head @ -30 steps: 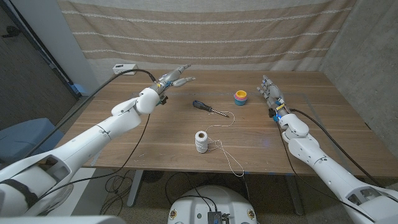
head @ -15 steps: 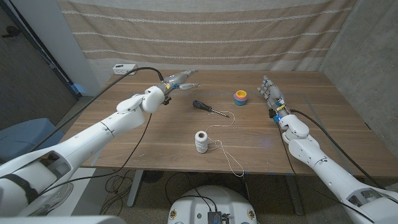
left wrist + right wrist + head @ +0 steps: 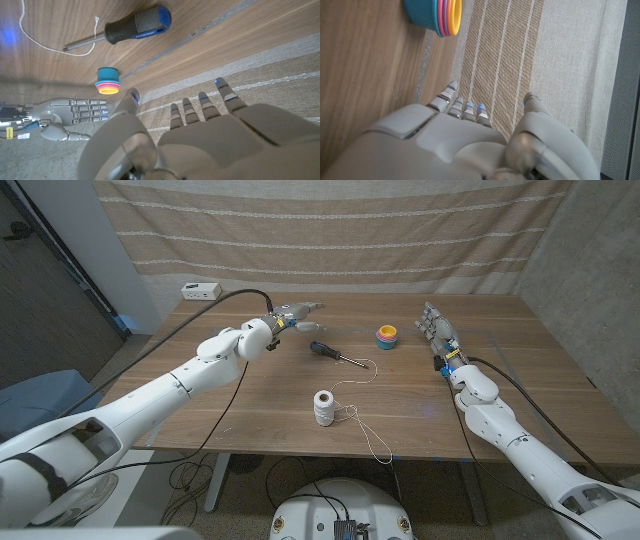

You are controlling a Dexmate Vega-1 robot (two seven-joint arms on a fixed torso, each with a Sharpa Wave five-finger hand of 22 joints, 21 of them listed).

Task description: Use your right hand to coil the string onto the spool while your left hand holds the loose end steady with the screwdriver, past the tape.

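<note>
A stack of nested coloured cups (image 3: 386, 336) stands on the wooden table (image 3: 260, 405), toward its far side. A small white box (image 3: 200, 290) sits at the table's far left corner. Behind the table hangs a beige curtain with pale stripes (image 3: 330, 230).

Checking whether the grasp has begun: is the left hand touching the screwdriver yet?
Apart. The left wrist view shows bare table between the left hand and the screwdriver; its fingers are spread.
</note>
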